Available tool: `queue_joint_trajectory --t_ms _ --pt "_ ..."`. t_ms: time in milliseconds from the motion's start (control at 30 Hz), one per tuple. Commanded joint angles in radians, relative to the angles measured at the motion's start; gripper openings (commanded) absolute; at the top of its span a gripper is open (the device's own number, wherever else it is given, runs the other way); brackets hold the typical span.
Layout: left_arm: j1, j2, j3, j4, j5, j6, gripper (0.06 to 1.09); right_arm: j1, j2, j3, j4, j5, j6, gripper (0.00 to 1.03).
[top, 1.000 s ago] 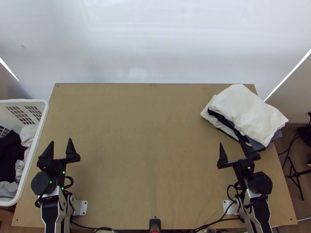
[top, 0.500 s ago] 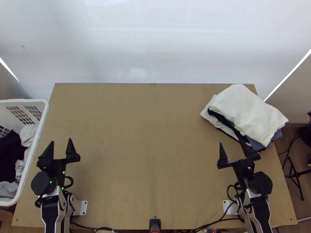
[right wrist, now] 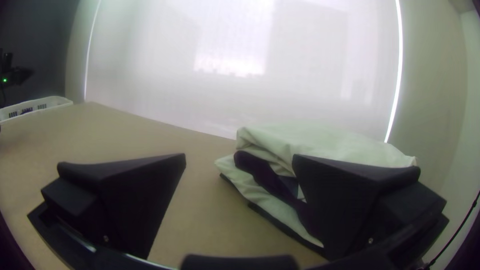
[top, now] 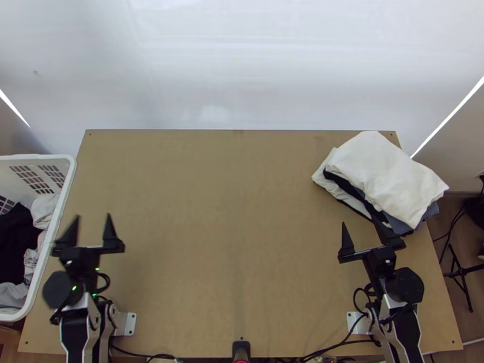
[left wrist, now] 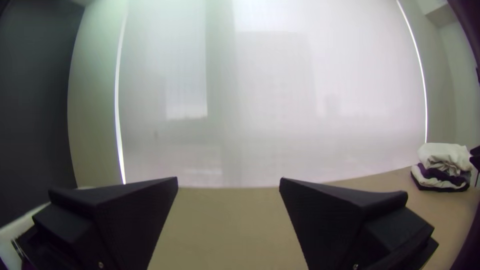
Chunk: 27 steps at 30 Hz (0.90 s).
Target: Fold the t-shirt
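A: Please, how does the left claw stand?
B: It is spread wide, above the left part of the bench. In the left wrist view, the wood shows between its two fingers, and the claw holds nothing. Its tips point to the far edge.
A: And the right claw?
B: It is also spread wide, and also empty, near the close side of the stack. In the top view, one of its fingers meets the outline of this stack. If they touch, I cannot tell.
A: Where is the t-shirt?
B: Which garment it is, I cannot say surely. A folded white cloth lies on top of the stack, at the far right corner of the bench. Under it I see layers of dark cloth, blue-grey cloth and another pale one.
A: To which direction does the white cloth point?
B: Its long axis goes diagonally, from the far edge down towards the right edge. In the top view, it reaches past the right edge.
A: What is at the other side?
B: A white basket stands at the left edge, just beside the left claw. Inside lie black cloth and pale cloths, bunched.
A: And the room for moving?
B: Bare wood extends between the left claw and the stack, from the near edge to the far edge.
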<state>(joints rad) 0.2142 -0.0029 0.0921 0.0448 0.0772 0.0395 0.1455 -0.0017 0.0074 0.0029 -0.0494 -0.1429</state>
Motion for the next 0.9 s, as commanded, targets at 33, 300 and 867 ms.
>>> queue_joint_trajectory --t_ms 33,300,867 --pt "0.027 0.007 0.133 0.119 -0.016 0.181 1.03 0.000 0.000 0.000 0.000 0.000 0.000 0.99" --pt "0.134 0.238 0.483 -0.003 -0.068 0.088 1.03 0.000 0.000 0.000 0.000 0.000 0.000 0.99" --pt "0.676 1.322 1.522 -1.011 -0.323 -0.253 1.04 0.000 0.000 0.000 0.000 0.000 0.000 0.99"
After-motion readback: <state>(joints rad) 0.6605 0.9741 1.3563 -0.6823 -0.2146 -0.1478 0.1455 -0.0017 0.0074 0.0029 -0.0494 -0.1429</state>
